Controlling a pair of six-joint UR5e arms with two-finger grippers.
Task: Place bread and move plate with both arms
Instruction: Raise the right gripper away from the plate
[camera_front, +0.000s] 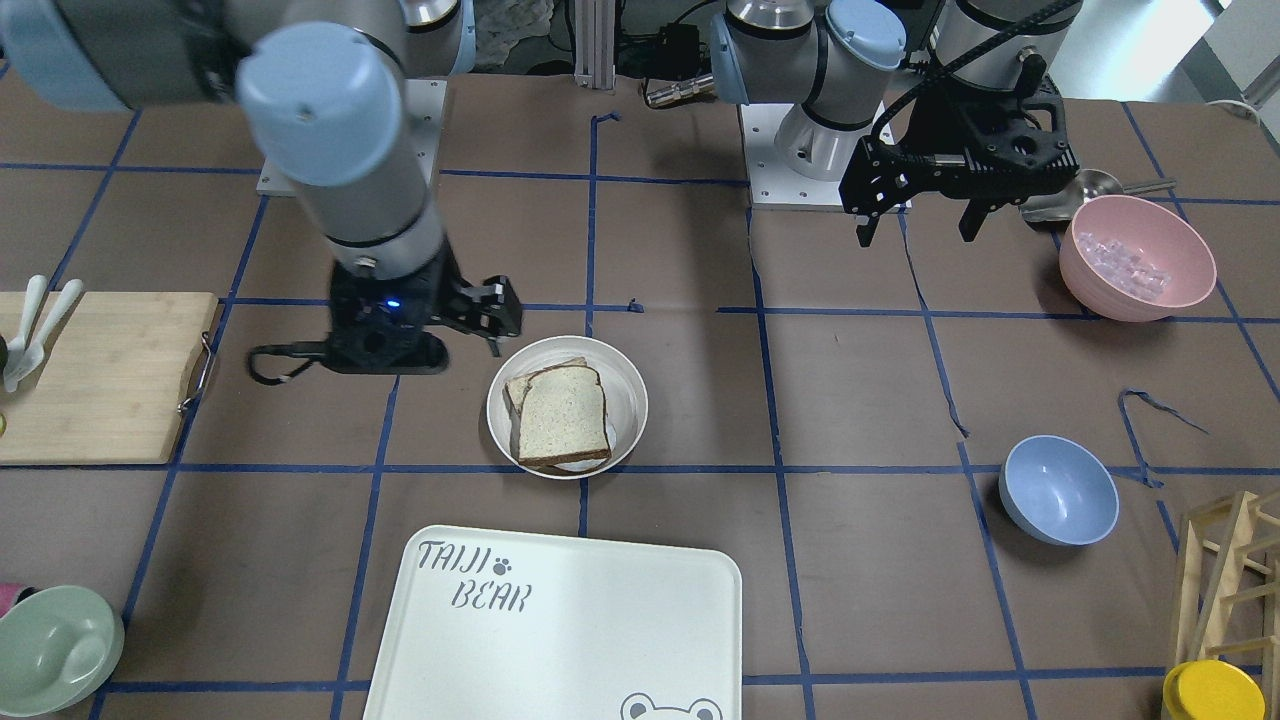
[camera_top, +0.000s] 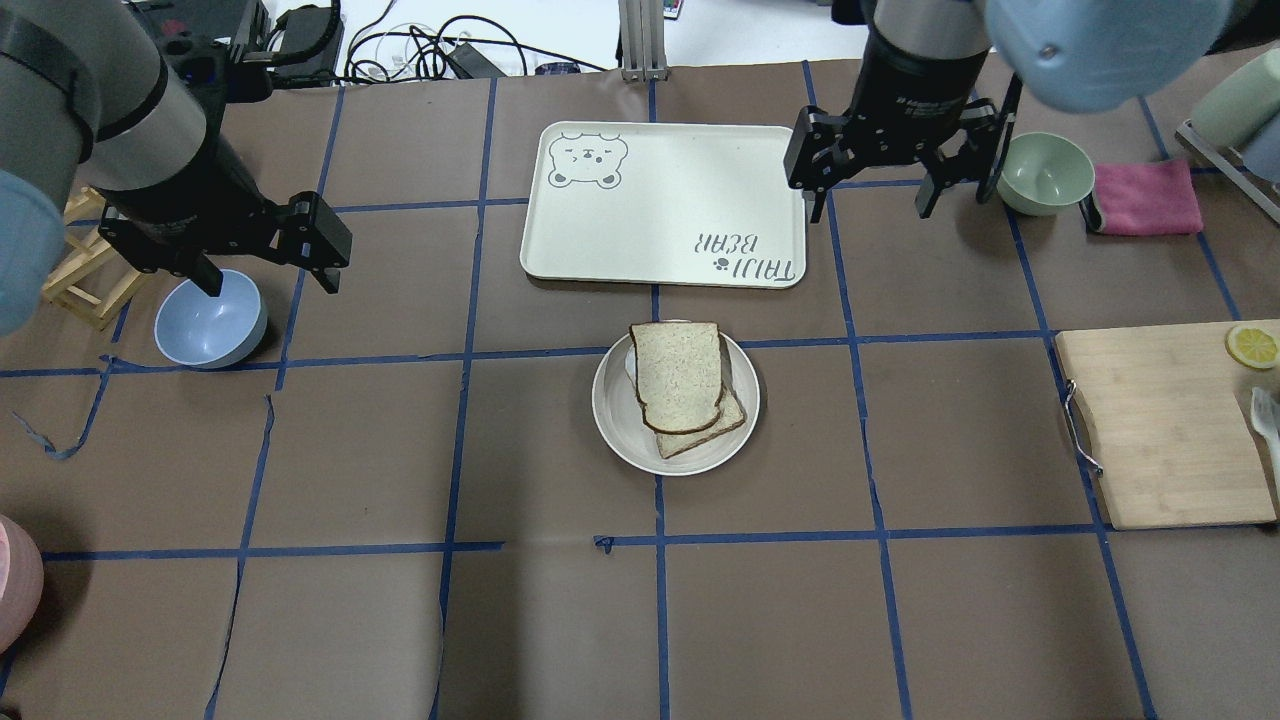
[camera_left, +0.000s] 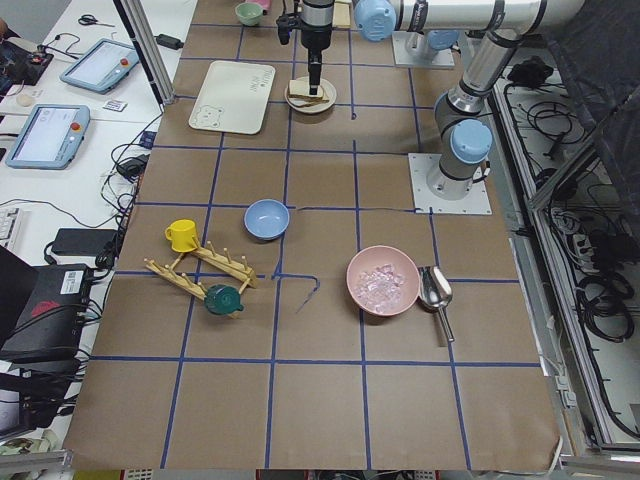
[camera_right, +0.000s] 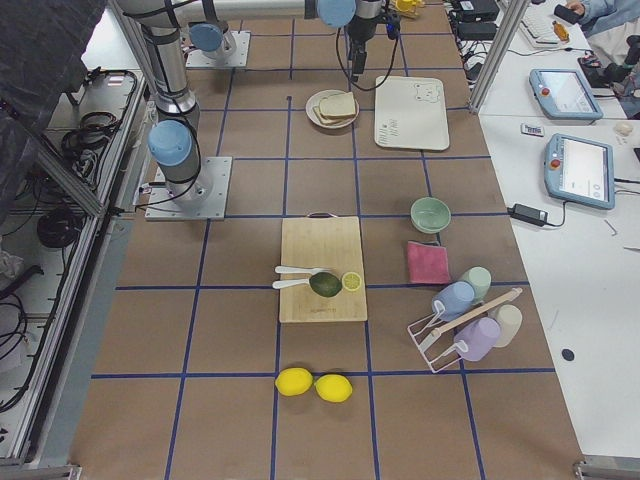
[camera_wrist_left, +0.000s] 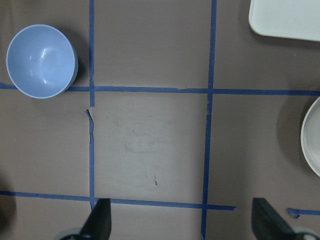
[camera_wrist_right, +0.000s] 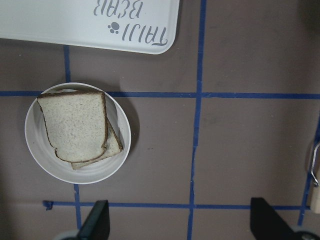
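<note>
Dark-crusted speckled bread slice (camera_top: 680, 375) lies on the round cream plate (camera_top: 620, 425); left hand (camera_top: 272, 282) and right hand (camera_top: 870, 212) both gape wide.

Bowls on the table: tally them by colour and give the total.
Blue bowl: 1
Pink bowl: 1
Pale green bowl: 1
Total: 3
</note>
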